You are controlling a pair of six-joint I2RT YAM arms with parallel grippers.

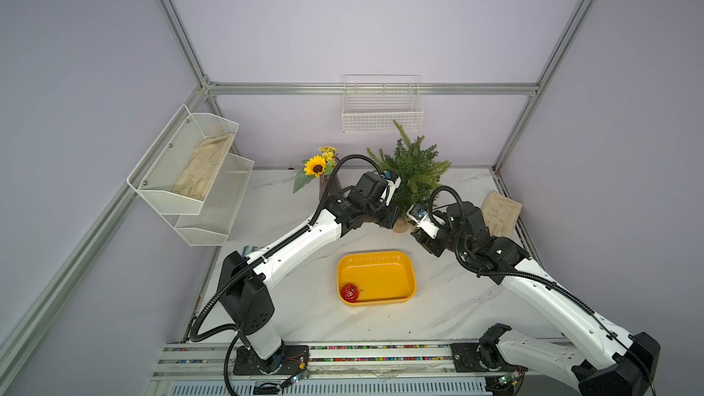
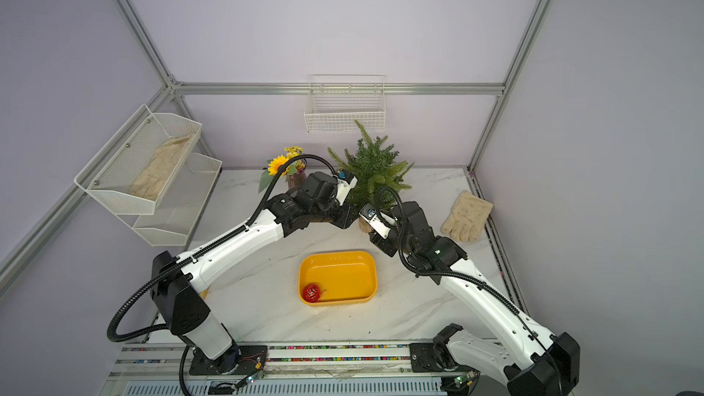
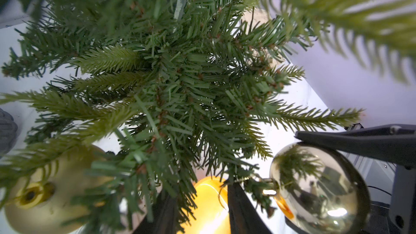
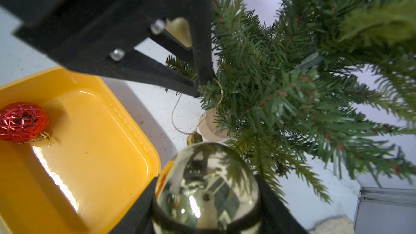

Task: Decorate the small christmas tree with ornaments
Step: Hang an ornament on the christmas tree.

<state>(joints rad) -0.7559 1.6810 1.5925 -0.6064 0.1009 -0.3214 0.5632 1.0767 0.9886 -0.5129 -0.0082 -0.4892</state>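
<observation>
One mirrored bauble (image 3: 319,185), light, slick and likely brittle, sits clamped across its middle in the right end effector (image 4: 206,203), probably the safest hold. Just ahead stands the small tree (image 1: 413,169). The bauble's limp loop (image 4: 221,91) drapes a springy low branch (image 4: 209,95), which the left end effector (image 3: 200,210) straddles; pinching or not, I cannot tell.

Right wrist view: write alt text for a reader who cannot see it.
The right pincer grips a mirrored bauble whose gold loop runs to a low tree branch beside the left pincer. Nearby, a red bauble lies in a yellow tray.
</observation>
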